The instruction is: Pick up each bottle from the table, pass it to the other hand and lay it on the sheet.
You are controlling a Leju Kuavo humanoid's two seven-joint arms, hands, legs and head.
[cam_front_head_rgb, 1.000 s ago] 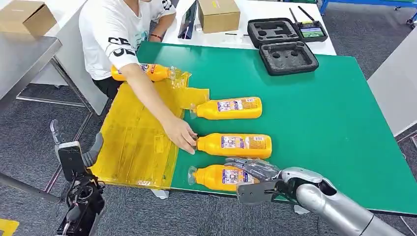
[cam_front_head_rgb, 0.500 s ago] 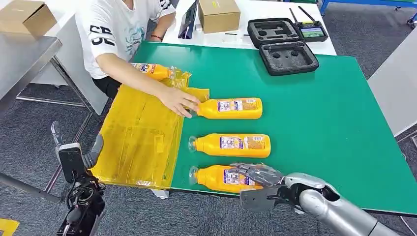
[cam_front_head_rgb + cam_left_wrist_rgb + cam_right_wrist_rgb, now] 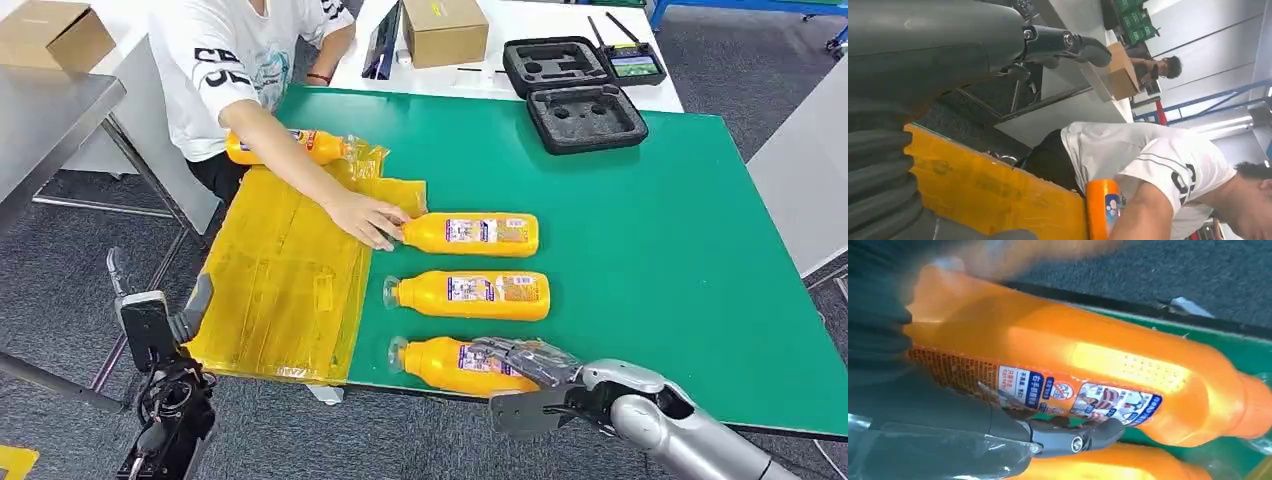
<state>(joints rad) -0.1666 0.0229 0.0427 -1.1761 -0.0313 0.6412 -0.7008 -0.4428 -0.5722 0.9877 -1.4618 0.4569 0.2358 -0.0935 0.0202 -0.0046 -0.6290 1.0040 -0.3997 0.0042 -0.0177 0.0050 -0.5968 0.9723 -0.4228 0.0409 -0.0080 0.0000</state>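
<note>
We see little that reads clearly — each orange bottle [image 3: 470, 296] carries a blue, white and red label [image 3: 1083, 398] with small Chinese print, too fine for us to make out. The person's white shirt [image 3: 225, 70] bears bold black letters on the sleeve, folded and partly hidden — we can't tell the word. The cardboard box [image 3: 444, 29] shows a yellow sticker, unreadable.

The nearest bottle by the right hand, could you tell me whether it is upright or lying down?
Lying down: the nearest bottle rests lengthwise on the green table, cap toward the yellow sheet.
</note>
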